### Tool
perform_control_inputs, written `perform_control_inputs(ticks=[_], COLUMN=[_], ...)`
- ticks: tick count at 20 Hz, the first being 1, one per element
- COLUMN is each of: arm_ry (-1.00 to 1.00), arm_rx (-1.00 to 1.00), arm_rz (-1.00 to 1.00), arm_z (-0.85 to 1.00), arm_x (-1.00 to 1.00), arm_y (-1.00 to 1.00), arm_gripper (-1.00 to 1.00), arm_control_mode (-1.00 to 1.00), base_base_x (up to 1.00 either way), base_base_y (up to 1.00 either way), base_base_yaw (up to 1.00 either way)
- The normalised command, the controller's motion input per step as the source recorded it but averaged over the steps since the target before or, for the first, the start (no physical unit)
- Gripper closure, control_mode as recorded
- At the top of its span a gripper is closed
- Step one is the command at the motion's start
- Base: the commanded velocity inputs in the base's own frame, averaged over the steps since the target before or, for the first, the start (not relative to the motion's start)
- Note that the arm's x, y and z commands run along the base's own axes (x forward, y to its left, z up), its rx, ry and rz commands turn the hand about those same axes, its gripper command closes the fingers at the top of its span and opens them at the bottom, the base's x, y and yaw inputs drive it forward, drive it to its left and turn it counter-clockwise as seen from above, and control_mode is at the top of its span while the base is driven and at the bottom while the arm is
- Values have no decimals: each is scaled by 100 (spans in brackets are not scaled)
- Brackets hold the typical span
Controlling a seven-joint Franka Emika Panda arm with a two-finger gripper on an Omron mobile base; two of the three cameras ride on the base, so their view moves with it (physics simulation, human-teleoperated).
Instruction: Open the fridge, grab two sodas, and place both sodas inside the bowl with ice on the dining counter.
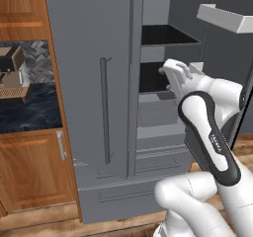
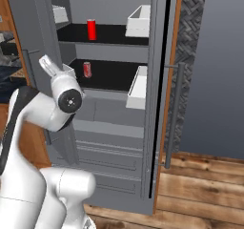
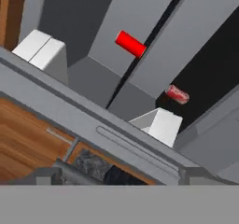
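The grey fridge (image 1: pixel 89 58) stands with its right door swung open and its left door shut. Two red sodas show in the dark interior: one upright on the upper shelf (image 2: pixel 91 29) (image 3: pixel 130 44), the other on the shelf below (image 2: pixel 87 69) (image 3: pixel 177 93). My gripper (image 1: pixel 169 74) (image 3: pixel 120 176) hovers in front of the opening at about the lower shelf's height, short of both cans. Its fingertips (image 3: pixel 44 175) stand wide apart, so it is open and holds nothing. The bowl and the dining counter are out of view.
White door bins (image 2: pixel 138 87) hang on the open door, whose edge and bar handle (image 2: pixel 175 113) stand right of the opening. Brown wooden cabinets (image 1: pixel 29 172) and a dark counter with a coffee machine (image 1: pixel 15 75) lie left of the fridge. Wooden floor (image 2: pixel 200 185) spreads at right.
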Motion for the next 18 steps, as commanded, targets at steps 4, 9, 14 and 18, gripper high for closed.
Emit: perform_control_inputs(ticks=[4, 9, 14, 18], arm_ry=[11, 13, 12, 9], arm_rx=[20, 17, 7, 4], arm_rz=[0, 0, 3, 4], arm_z=[29, 13, 0, 0], arm_x=[64, 53, 45, 41], arm_y=[-23, -4, 3, 6], arm_gripper=[-100, -100, -100, -100], arm_control_mode=[-100, -100, -100, -100], base_base_x=[0, 0, 0, 0], base_base_y=[0, 0, 0, 0], base_base_yaw=[0, 0, 0, 0])
